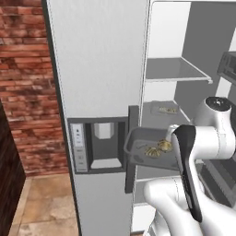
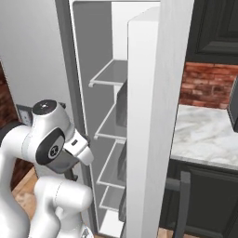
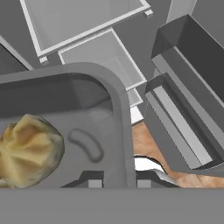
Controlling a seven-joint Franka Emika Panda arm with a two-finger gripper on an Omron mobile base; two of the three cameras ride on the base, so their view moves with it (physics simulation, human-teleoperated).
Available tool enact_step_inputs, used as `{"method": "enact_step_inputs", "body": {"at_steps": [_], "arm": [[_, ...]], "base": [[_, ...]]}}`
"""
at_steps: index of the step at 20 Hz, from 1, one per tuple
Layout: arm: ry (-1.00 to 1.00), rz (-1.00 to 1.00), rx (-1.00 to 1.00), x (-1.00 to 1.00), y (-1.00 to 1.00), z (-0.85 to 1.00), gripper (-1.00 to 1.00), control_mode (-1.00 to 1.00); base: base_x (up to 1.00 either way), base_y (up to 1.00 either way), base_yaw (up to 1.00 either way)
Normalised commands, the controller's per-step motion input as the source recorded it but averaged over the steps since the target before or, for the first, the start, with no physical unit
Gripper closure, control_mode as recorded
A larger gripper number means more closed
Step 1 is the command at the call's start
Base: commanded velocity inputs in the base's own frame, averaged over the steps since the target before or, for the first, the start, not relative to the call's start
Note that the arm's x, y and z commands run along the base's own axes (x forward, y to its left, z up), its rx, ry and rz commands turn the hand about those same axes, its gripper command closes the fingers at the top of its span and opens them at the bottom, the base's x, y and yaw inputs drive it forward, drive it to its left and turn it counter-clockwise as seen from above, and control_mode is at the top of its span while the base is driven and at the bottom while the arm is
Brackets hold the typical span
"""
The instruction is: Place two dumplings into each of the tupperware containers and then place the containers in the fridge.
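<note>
Holding a grey tupperware container (image 1: pixel 138 144) by its rim, my gripper (image 3: pixel 116 183) has its jaws pinched shut on the tray wall, one finger tip on each side of the rim in the hand view. From the left base camera I see the container raised in front of the open fridge (image 1: pixel 101 69), level with the dispenser panel (image 1: pixel 97 144) and partly across the dark door handle (image 1: pixel 132 147). Two dumplings (image 1: pixel 156 148) lie inside it, touching each other; the hand view shows one dumpling (image 3: pixel 29 151) close up on the tray floor. Deeper in, a second container (image 1: pixel 162 109) already rests on a fridge shelf (image 1: pixel 177 69) level below the top one, with something tan in it that I cannot make out clearly.
</note>
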Motion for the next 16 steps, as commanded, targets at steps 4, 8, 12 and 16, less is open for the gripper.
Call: {"method": "enact_step_inputs", "body": {"at_steps": [4, 8, 12, 16], "arm": [[0.00, 0.00, 0.00, 0.00, 0.00, 0.00, 1.00, 1.00], [0.00, 0.00, 0.00, 0.00, 0.00, 0.00, 1.00, 1.00], [-0.13, -0.03, 0.06, -0.01, -0.22, 0.00, 1.00, -1.00], [-0.20, -0.05, 0.11, -0.25, -0.19, 0.00, 1.00, -1.00]], "base": [[0.28, -0.22, 0.00], [0.06, -0.20, 0.00], [0.00, 0.00, 0.00], [0.00, 0.00, 0.00]]}}
